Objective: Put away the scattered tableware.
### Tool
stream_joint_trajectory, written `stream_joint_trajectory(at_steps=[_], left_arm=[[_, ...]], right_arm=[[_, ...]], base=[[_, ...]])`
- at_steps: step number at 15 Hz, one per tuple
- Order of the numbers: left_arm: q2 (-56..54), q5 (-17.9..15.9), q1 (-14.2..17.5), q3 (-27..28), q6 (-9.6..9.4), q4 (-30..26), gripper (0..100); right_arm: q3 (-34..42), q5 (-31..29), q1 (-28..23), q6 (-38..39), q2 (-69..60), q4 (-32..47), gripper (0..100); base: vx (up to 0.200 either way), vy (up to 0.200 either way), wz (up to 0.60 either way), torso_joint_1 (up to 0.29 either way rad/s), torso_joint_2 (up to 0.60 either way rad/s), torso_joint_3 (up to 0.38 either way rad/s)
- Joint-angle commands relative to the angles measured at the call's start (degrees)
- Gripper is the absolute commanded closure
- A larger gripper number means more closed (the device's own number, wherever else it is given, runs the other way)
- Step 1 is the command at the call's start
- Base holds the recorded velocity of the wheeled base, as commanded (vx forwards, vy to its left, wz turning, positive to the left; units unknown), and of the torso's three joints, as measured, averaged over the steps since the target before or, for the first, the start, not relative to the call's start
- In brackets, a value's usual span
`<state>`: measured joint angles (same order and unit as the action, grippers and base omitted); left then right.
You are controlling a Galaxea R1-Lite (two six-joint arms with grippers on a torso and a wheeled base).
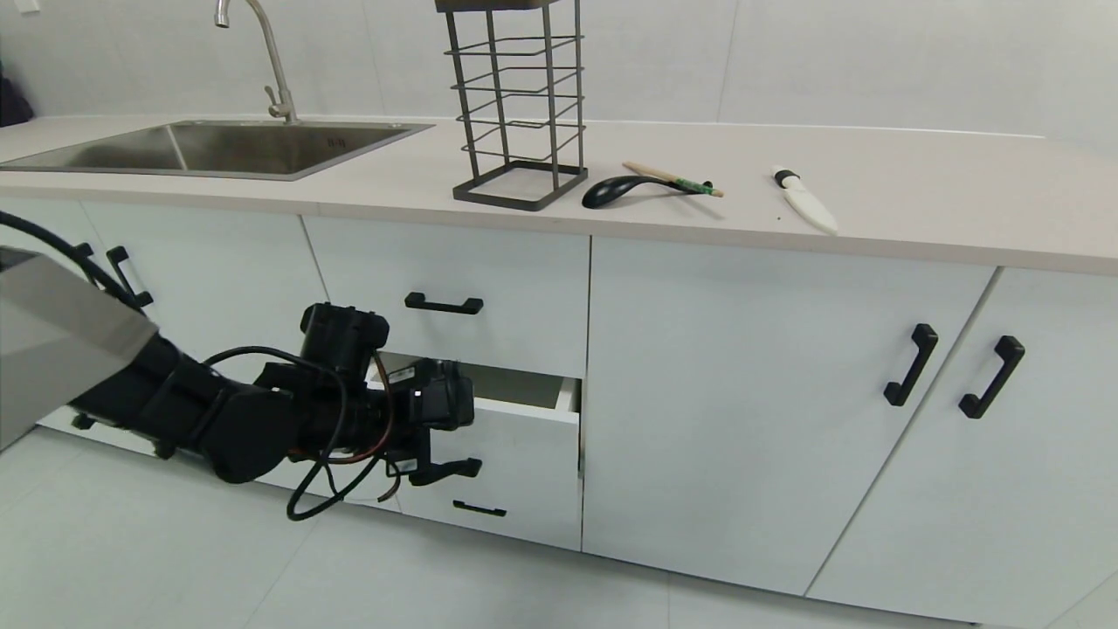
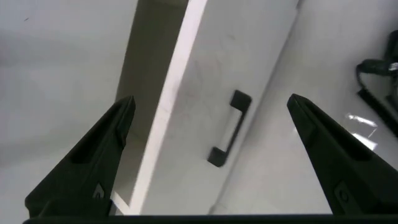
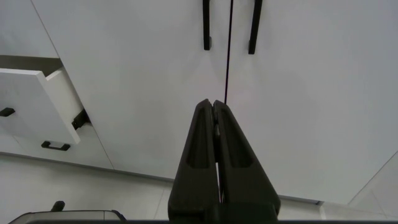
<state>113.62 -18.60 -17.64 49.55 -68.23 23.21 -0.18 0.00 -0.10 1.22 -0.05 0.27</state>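
Note:
On the countertop lie a black spoon, a pair of wooden chopsticks and a white knife with a black band. Low down, my left gripper hangs in front of a lower drawer that is pulled partly out. In the left wrist view that gripper is open, nothing between its fingers, and the drawer's black handle is a short way ahead of it. My right gripper is shut on nothing and faces the cabinet doors.
A tall wire rack stands on the counter left of the spoon. A steel sink with a faucet is at the far left. The closed cabinet doors have black handles. Open floor lies below.

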Motion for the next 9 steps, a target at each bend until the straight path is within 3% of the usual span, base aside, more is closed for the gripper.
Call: stream_joint_trajectory(at_steps=[1, 9], left_arm=[[6.71, 0.67, 1.20, 3.88, -0.59, 0.08, 0], [9.61, 2.43, 1.38, 3.53, -0.59, 1.84, 0]], right_arm=[[0.01, 0.00, 0.01, 0.01, 0.05, 0.00, 100], [0.01, 0.00, 0.01, 0.01, 0.05, 0.00, 100]], base=[[0.000, 0.000, 0.00, 0.000, 0.00, 0.000], [0.000, 0.000, 0.00, 0.000, 0.00, 0.000]])
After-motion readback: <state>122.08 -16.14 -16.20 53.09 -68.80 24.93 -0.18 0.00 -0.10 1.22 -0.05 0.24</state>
